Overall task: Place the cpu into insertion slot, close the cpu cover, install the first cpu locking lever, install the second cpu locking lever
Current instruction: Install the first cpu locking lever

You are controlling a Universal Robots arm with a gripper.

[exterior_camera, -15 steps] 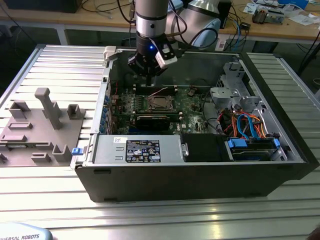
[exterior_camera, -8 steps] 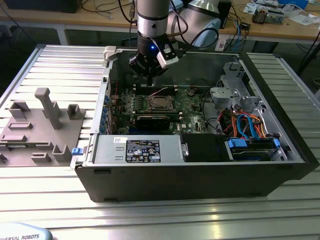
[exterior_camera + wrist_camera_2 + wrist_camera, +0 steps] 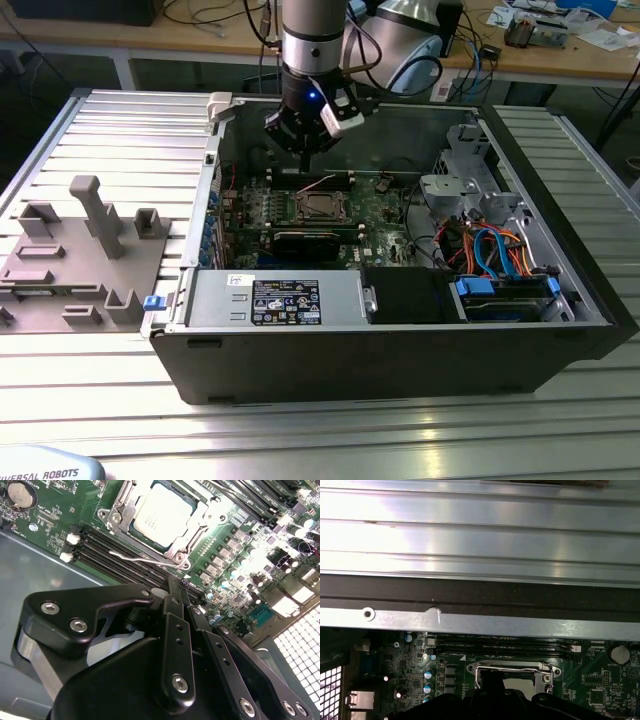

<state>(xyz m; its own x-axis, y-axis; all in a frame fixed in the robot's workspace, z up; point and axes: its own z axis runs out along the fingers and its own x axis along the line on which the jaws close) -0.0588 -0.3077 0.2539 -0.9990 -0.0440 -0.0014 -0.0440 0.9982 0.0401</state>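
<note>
From where I stood, the grey fixture plate [image 3: 75, 255] lay off to one side on the ribbed aluminium table [image 3: 320, 430], and nearest was the open computer case [image 3: 400, 340]. Deeper in, the cpu [image 3: 162, 512] sat seated in the insertion slot [image 3: 318, 207], and the cpu cover [image 3: 197, 530] looked folded down around it — its silver frame ringed the chip in the second wrist view. A thin locking lever [image 3: 142, 557] lay beside the socket, seemingly not yet hooked. The gripper [image 3: 306, 148] hung above and just behind the socket, its fingers [image 3: 176, 645] drawn together with nothing between them. To latch well, I judged, the tip should press the lever squarely near its end — down, then sideways under its catch.
</note>
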